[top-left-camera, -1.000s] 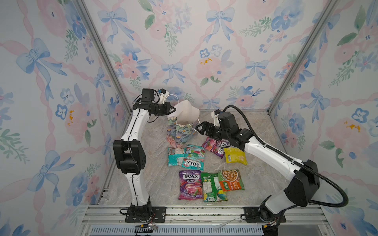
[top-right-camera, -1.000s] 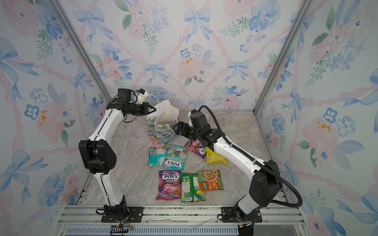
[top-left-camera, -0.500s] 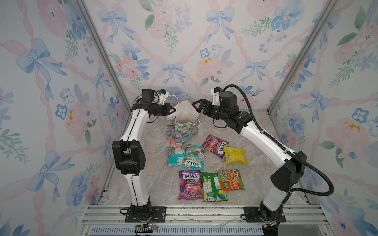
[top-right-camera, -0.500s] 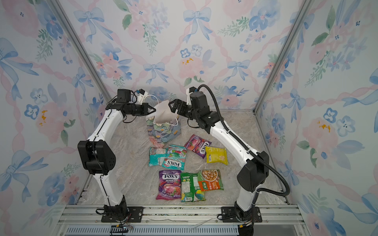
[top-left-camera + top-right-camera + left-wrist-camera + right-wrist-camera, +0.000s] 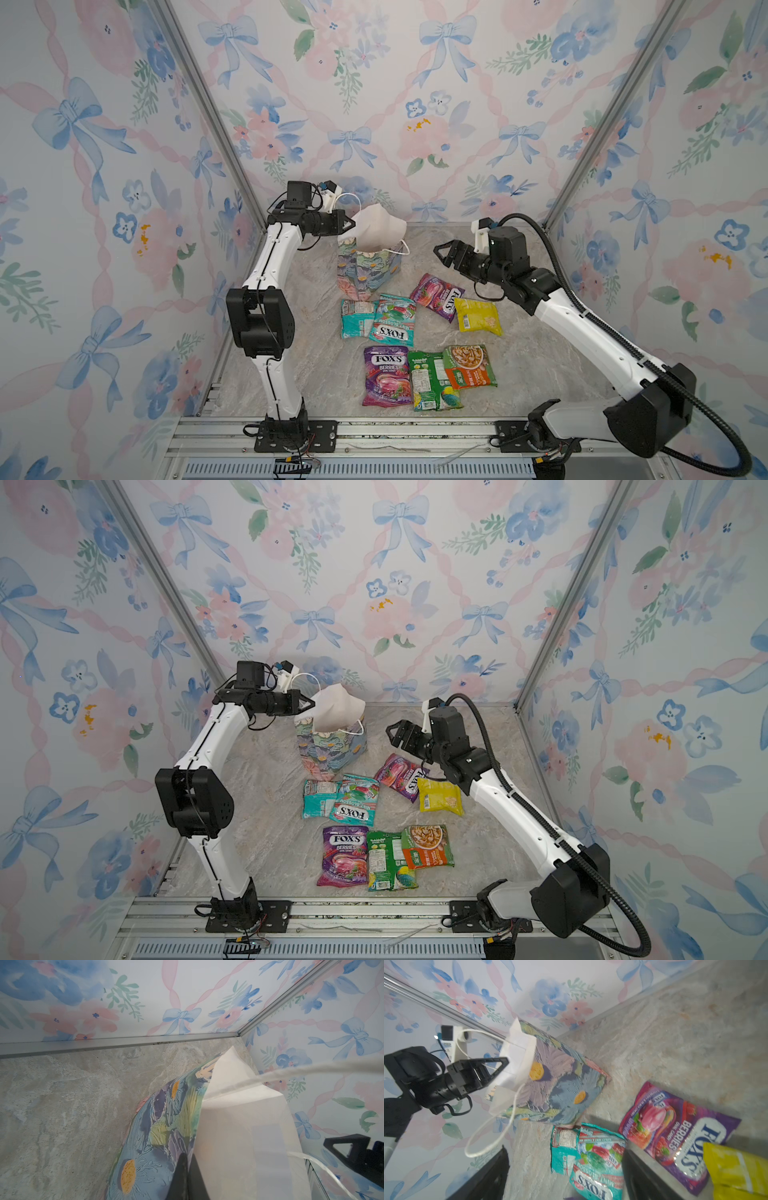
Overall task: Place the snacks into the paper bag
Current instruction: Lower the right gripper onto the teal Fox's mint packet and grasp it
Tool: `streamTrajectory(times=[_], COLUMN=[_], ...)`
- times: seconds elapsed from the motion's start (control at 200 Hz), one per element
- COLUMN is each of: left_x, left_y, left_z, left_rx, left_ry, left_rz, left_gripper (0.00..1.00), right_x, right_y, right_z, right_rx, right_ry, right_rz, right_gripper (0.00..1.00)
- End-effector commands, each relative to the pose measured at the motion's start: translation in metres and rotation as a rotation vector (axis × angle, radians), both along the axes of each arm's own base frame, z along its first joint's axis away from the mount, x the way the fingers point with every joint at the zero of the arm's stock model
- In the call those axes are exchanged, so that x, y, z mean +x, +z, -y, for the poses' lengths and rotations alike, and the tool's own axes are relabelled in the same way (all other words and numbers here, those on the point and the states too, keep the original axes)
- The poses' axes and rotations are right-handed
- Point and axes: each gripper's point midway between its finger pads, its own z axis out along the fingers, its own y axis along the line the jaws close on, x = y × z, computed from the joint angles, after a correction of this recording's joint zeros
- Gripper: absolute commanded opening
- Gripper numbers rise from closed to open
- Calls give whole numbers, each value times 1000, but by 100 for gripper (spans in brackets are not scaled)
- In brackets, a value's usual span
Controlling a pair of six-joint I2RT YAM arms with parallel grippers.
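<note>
Left claw point(image 5: 350, 224) is clamped tight on the top edge of the paper bag point(image 5: 365, 270), one finger point(image 5: 180, 1169) on the painted outside and the other in plain view against the white inside. The bag stands on the table point(image 5: 519, 353) directly at this claw's tips, mouth up and leaning a little. A white cord handle point(image 5: 311, 1068) stretches away from the rim beside the pinch.

Inside the bag only white paper shows in both top views and in the left wrist view. Whether anything lies in it, I cannot tell.

Over to the right claw point(image 5: 441, 254): jaws spread wide and holding nothing. It hangs above the table with its tips aimed at the bag, a clear gap between them.

Just below this claw lies a purple FOX'S packet point(image 5: 436, 296), touching a yellow pouch point(image 5: 478, 316) that sits under the wrist. Ahead of and below the tips, near the bag's foot, two teal packets point(image 5: 395, 318) overlap. Farther from both claws is a row of three: the purple Berries packet point(image 5: 387, 376), a green pouch point(image 5: 432, 380) and an orange-green pouch point(image 5: 469, 366). All seven lie flat outside the bag.
</note>
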Motion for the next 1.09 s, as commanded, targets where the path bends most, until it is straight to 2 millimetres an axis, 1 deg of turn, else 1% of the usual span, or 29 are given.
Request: streamTrajectory(times=[0.0, 0.06, 0.15, 0.22, 0.28, 0.355, 0.43, 0.575, 0.59, 0.71, 0.775, 0.815, 0.825, 0.84, 1.09], left_x=[-7, -7, -8, -8, -9, -9, -10, -11, -11, -11, -11, -11, -11, -11, -11], left_y=[6, 6, 5, 4, 4, 3, 2, 2, 2, 2, 1, 0, 1, 1, 0], left_z=[-3, -3, -2, -2, -2, -3, -2, -2, -2, -2, -2, -2, -2, -2, -2], left_rx=[10, 9, 7, 6, 7, 6, 4, 4, 4, 3, 3, 1, 2, 1, 3], left_ry=[-2, -3, -3, -3, -2, -2, -4, -4, -4, -5, -4, -5, -5, -6, -5], left_rz=[9, 9, 4, 2, 1, -3, -7, -8, -6, -9, -10, -12, -11, -12, -12], left_gripper=[0, 0, 0, 0, 0, 0, 0, 0, 0, 0, 0, 0, 0, 0, 0], right_x=[-27, -39, -50, -55, -58, -59, -58, -53, -53, -50, -48, -47, -47, -48, -48], right_y=[-55, -77, -107, -126, -141, -156, -166, -181, -185, -196, -201, -199, -206, -210, -226], right_z=[-15, -23, -37, -47, -51, -55, -56, -59, -59, -62, -65, -67, -67, -68, -72], right_rx=[2, -10, 18, 61, 65, 54, 44, 49, 47, 58, 72, 81, 73, 71, 78], right_ry=[42, 66, 89, 103, 107, 110, 108, 98, 95, 89, 85, 89, 88, 88, 87], right_rz=[-154, -206, -279, -321, -353, -375, -389, -402, -409, -423, -430, -424, -439, -447, -475], right_gripper=[85, 83, 79, 77, 76, 75, 74, 72, 72, 70, 70, 70, 70, 69, 68])
